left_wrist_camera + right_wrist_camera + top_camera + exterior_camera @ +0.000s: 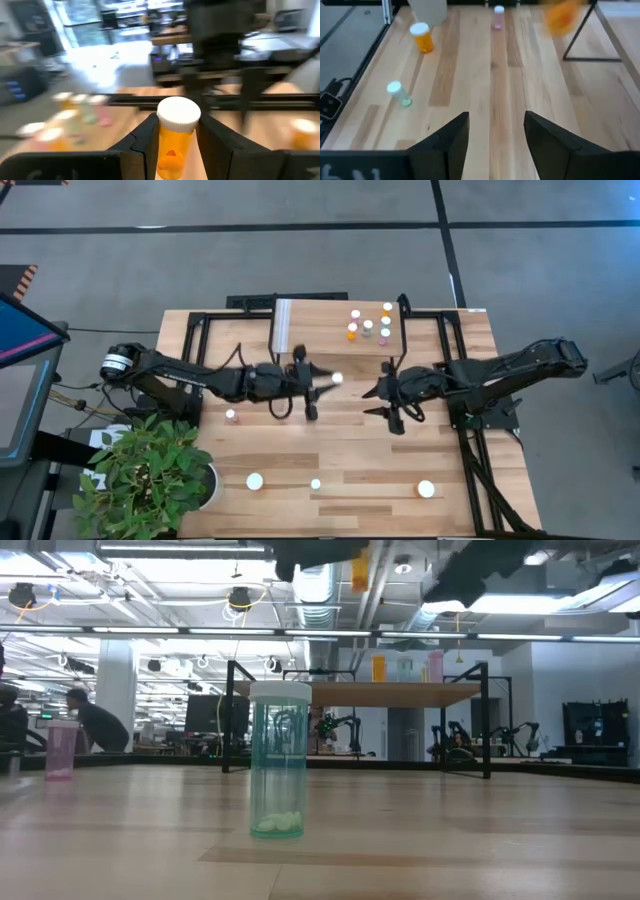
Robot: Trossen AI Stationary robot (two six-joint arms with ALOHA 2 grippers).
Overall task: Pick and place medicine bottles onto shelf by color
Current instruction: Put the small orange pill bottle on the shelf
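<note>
My left gripper (330, 382) is over the table's middle, just near of the shelf (300, 328), and is shut on an orange bottle with a white cap (175, 135). The bottle also shows high in the low view (360, 570). My right gripper (372, 402) hovers open and empty to its right, fingers apart in the right wrist view (496, 131). Several bottles (368, 323) stand on the shelf's right part. A pink bottle (231, 416), an orange one (255, 480), a green one (315, 484) and another orange one (427, 489) stand on the tabletop. My left gripper pinches the orange bottle's body (172, 150) between its two fingers, just below the white cap (178, 114). The fingers come level from the table's left. The bottle stands upright in the hold, lifted well clear of the tabletop.
A potted plant (150, 470) stands at the table's near left corner. Black frame bars (470, 450) run along the table's right side and behind the shelf. The green bottle (278, 760) stands close before the low camera. Bare wood lies between the grippers and the near bottles.
</note>
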